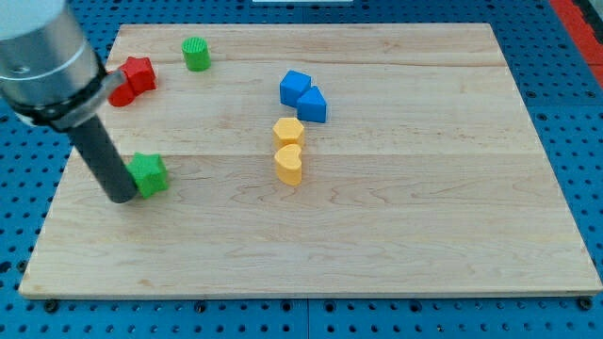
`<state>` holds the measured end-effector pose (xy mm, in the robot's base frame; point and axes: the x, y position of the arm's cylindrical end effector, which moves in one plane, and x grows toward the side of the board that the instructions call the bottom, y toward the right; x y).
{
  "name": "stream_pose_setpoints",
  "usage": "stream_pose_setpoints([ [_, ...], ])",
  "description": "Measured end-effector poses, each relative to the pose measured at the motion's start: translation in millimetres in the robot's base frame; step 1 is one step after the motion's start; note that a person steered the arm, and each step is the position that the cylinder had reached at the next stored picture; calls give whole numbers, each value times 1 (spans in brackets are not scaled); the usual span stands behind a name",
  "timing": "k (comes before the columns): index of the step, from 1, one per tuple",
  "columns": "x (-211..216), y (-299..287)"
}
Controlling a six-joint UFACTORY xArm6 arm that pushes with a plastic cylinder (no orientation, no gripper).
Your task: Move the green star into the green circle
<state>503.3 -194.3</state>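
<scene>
The green star lies on the wooden board at the view's left. The green circle, a short cylinder, stands near the board's top edge, up and to the right of the star. My tip rests on the board just left of the green star, touching or nearly touching its left side. The dark rod rises from it up and to the left into the grey arm body.
A red star and a red block beside it lie at the upper left, partly behind the arm. Two blue blocks sit at top centre. A yellow hexagon and a yellow heart lie below them. The wooden board lies on a blue pegboard.
</scene>
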Motion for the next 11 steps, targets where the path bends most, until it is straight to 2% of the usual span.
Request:
stream_pose_setpoints([
  [1,-37,49],
  [2,-56,123],
  [3,-89,81],
  [4,-55,70],
  [5,-54,4],
  [6,-72,-53],
  [8,-140,36],
  [9,-89,9],
  [10,-81,38],
  [11,-124,85],
])
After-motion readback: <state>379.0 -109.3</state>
